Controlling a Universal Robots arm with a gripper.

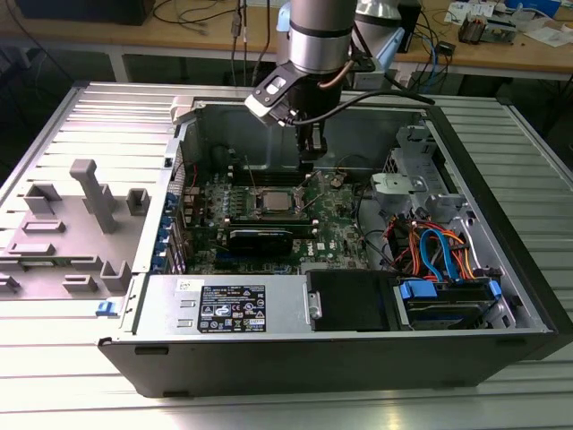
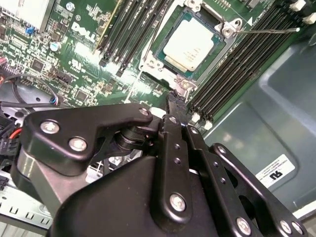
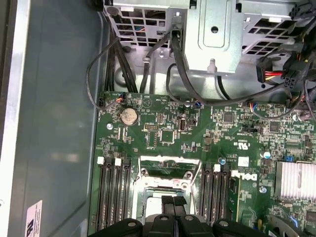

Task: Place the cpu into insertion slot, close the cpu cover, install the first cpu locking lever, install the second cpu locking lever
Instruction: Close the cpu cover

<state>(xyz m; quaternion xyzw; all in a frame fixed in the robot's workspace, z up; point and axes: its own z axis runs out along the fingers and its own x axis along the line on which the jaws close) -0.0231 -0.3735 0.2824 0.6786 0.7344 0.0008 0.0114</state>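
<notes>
In the exterior view, the gripper (image 1: 312, 159) hangs inside the open computer case (image 1: 501, 269), just above the green motherboard (image 1: 340, 235). The cpu (image 1: 273, 200), a small square with a silver-grey top, sits in the insertion slot (image 1: 253, 190). A black-and-white label (image 1: 231, 309) is stuck on the power supply; its print is too small to read.

In the second wrist view, the cpu (image 2: 189, 42) lies flat in the slot with the silvery cpu cover (image 2: 150, 61) framing it. A thin lever (image 2: 269, 30) crosses the memory slots (image 2: 237, 69). The fingers are pressed together, holding nothing. White lettering (image 2: 86, 29) marks the board, and a white sticker (image 2: 275, 171) sits on the case's inner wall.

In the first wrist view, the gripper (image 3: 173, 200) is clenched over the insertion slot (image 3: 164, 168).
</notes>
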